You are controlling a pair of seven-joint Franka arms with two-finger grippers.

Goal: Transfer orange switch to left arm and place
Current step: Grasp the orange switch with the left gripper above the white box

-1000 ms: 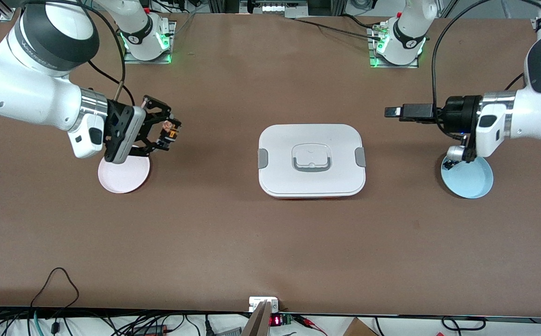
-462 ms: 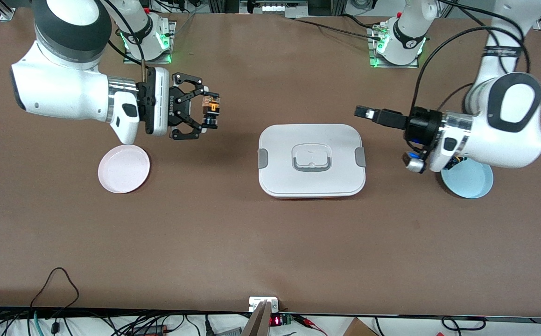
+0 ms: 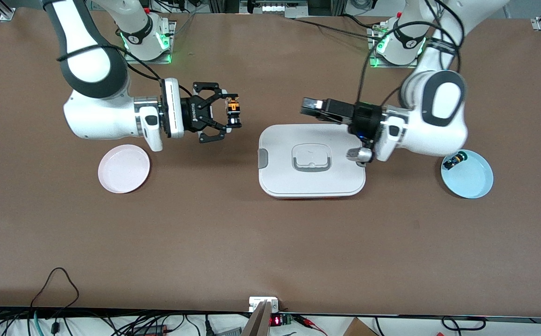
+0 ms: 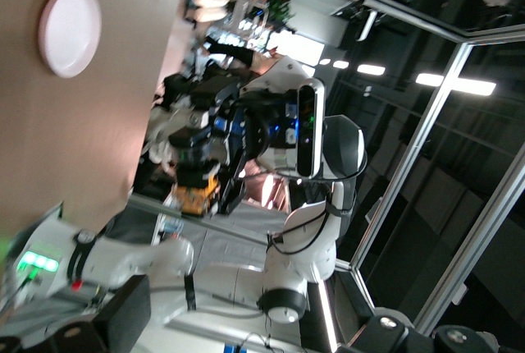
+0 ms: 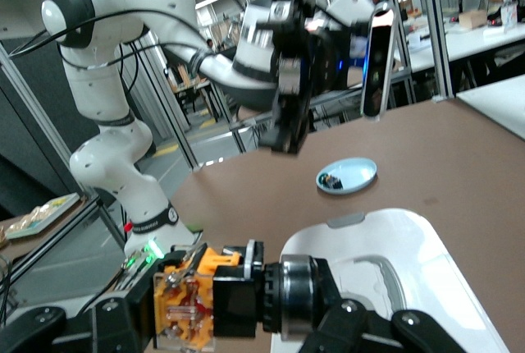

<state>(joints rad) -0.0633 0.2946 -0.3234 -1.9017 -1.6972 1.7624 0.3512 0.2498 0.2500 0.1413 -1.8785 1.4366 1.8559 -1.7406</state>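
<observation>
Our right gripper (image 3: 234, 113) is clamped on the small black cylindrical switch with orange cap and body, the orange switch (image 3: 233, 112), and holds it in the air over bare brown table (image 3: 233, 242) between the round pink plate (image 3: 124, 175) and the large white rounded plastic box with grey side clips (image 3: 312, 160). In the right wrist view we see the orange switch (image 5: 215, 294) lying sideways between the fingers (image 5: 115, 320). Our left gripper (image 3: 311, 107) hangs over the edge of the box farthest from the front camera, its fingers spread apart with nothing between them. On the round light-blue plate (image 3: 467, 177) toward the left arm's end lies a second small black switch with a green-yellow tip (image 3: 454, 162).
</observation>
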